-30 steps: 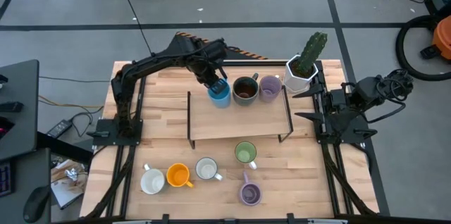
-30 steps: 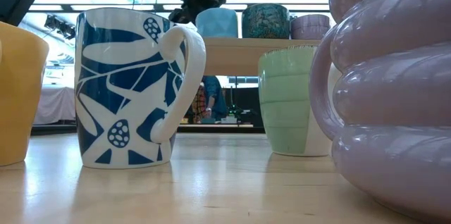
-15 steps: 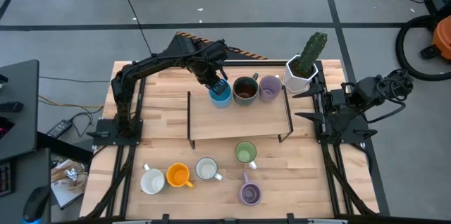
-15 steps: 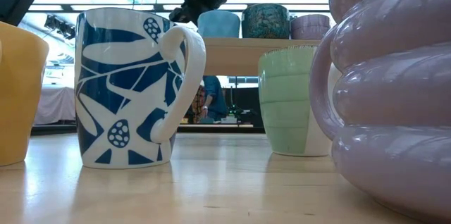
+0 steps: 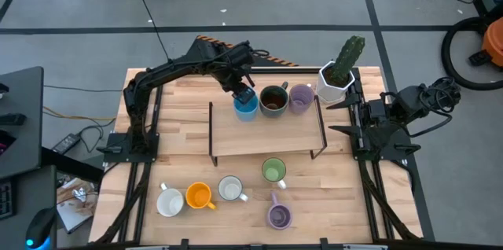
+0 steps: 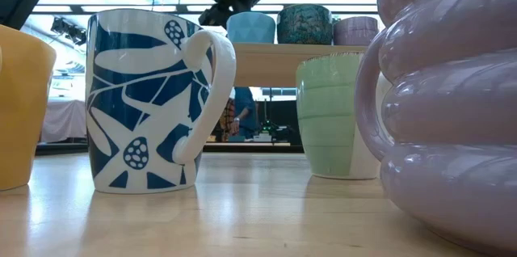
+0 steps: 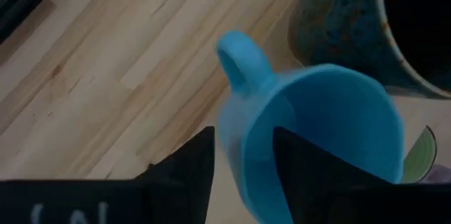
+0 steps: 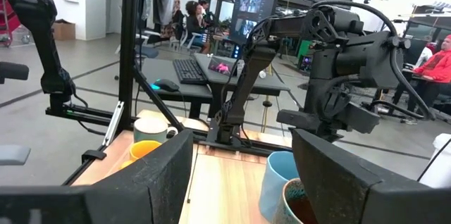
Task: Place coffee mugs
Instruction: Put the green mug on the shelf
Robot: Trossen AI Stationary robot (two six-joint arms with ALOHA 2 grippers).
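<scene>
Left wrist view, unmarked blue mug (image 7: 317,132), shelf (image 7: 106,76)

The high view looks straight down from above, far enough to take in the whole table (image 5: 181,136) and the floor around it. The low view sits at table height, very near a white and blue mug (image 6: 149,99) and a purple mug (image 6: 452,103), and looks level across to the raised shelf (image 6: 323,61) — the same shelf (image 5: 267,128) lies mid-table in the high view. The left wrist view looks down from very close on the blue mug (image 7: 317,139), which all four views share: (image 5: 246,106), (image 6: 250,27), (image 8: 278,182). The right wrist view looks level across the table toward the left arm (image 8: 338,62) — and the room beyond.
</scene>
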